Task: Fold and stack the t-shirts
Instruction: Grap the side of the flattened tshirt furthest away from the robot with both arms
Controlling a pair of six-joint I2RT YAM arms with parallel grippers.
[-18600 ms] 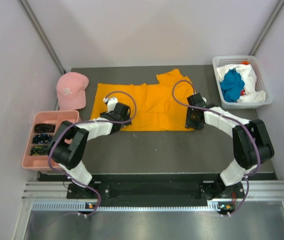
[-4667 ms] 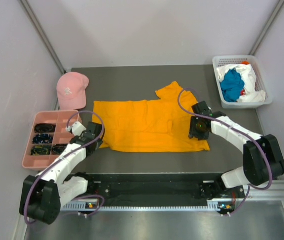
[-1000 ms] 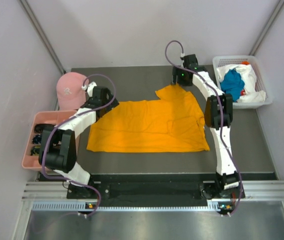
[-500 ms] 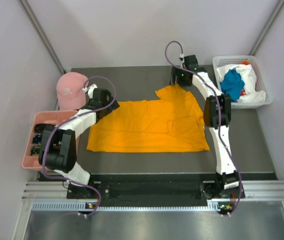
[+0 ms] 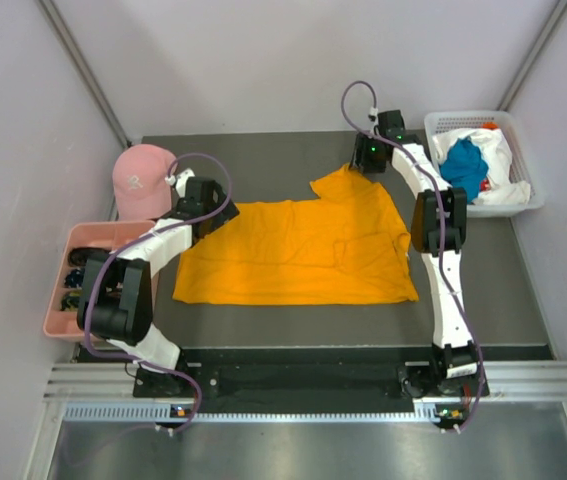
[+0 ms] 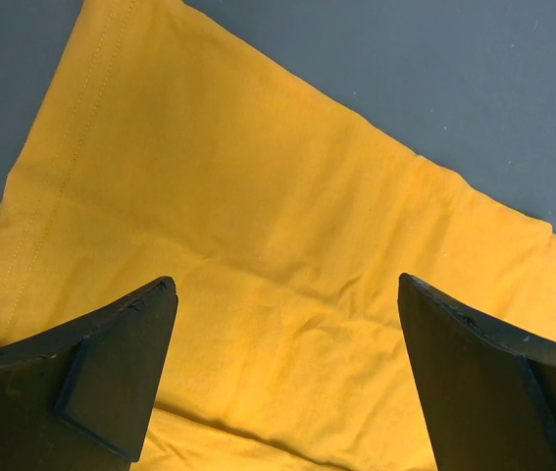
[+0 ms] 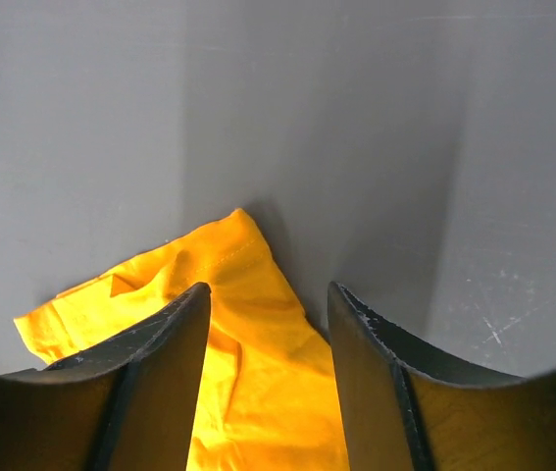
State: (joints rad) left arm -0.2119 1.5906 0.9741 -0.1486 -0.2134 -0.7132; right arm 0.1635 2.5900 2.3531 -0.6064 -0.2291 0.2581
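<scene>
The orange-yellow t-shirt [image 5: 293, 250] lies spread flat across the middle of the dark table, one sleeve pointing to the far right. My left gripper [image 5: 199, 205] hangs over the shirt's far-left corner. In the left wrist view it [image 6: 285, 285] is wide open above the cloth [image 6: 258, 186], gripping nothing. My right gripper [image 5: 367, 165] is at the far sleeve tip. In the right wrist view its jaws [image 7: 268, 289] stand apart with the sleeve's hem [image 7: 243, 260] between them. A teal-blue t-shirt [image 5: 463, 168] and a white one [image 5: 501, 150] lie crumpled in the basket.
A white basket [image 5: 529, 200] stands at the far right corner. A pink cap [image 5: 143, 178] lies at the far left. A pink compartment tray [image 5: 55, 300] with small dark items sits at the left edge. Grey walls close in on three sides.
My right gripper has moved a long way to the far sleeve tip and its jaws have widened slightly. The left arm and the shirt have also moved.
</scene>
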